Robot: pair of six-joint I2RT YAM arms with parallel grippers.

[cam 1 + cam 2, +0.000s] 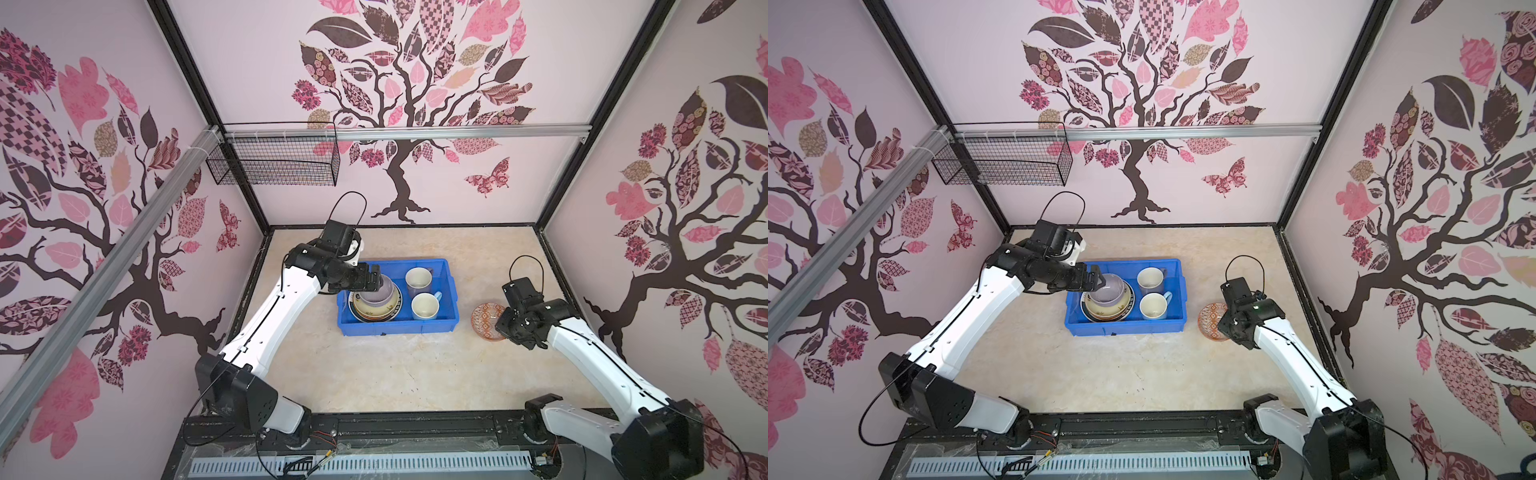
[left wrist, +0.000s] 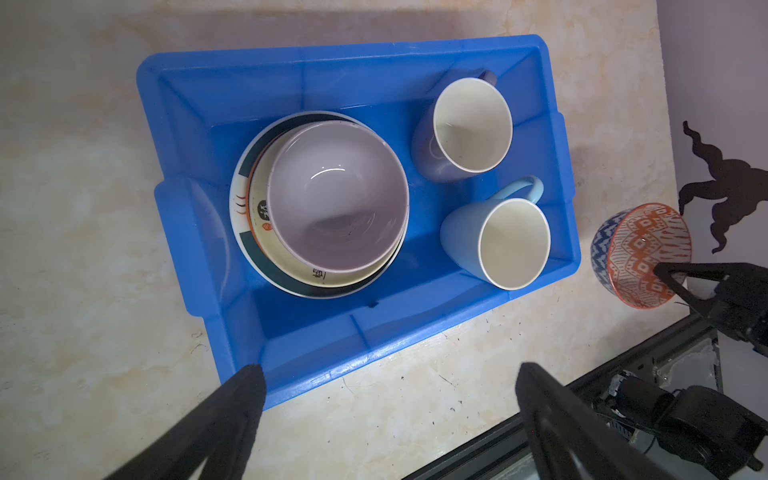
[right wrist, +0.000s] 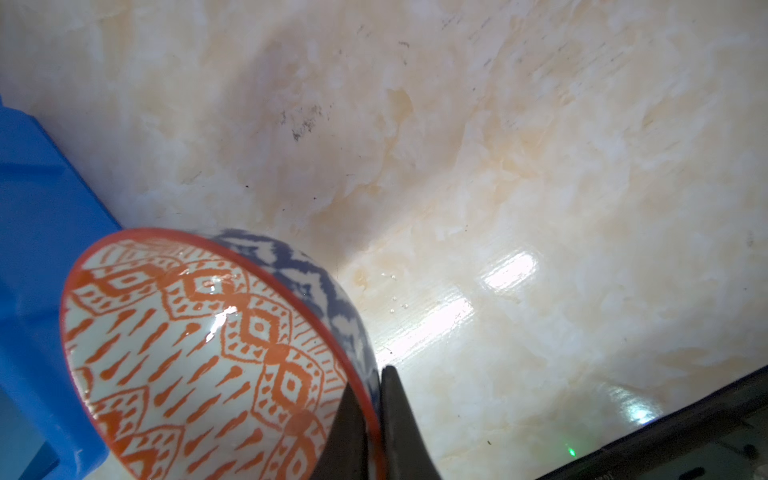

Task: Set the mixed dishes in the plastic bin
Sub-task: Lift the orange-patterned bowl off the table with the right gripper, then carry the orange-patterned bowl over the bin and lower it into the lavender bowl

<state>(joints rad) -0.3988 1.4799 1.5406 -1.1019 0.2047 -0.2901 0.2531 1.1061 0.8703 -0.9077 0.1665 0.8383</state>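
Right gripper (image 3: 372,382) pinching rim of orange-white patterned bowl (image 3: 187,353) beside blue bin (image 2: 353,54); left gripper (image 2: 388,369) spread wide, empty, over bin.

A: Marbled beige table (image 1: 395,374), and the blue bin (image 1: 395,326) sits flat near its middle.
B: Just to its right, not touching, the orange-patterned bowl (image 1: 484,321), tilted. Whether it rests on the table, can't tell.

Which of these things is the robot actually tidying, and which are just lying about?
Part of the job: blue bin, plate stack, lavender bowl, lavender mug, light-blue mug, patterned bowl (rim pinched by right claw).

Just there: black wire basket, hanging at the back.
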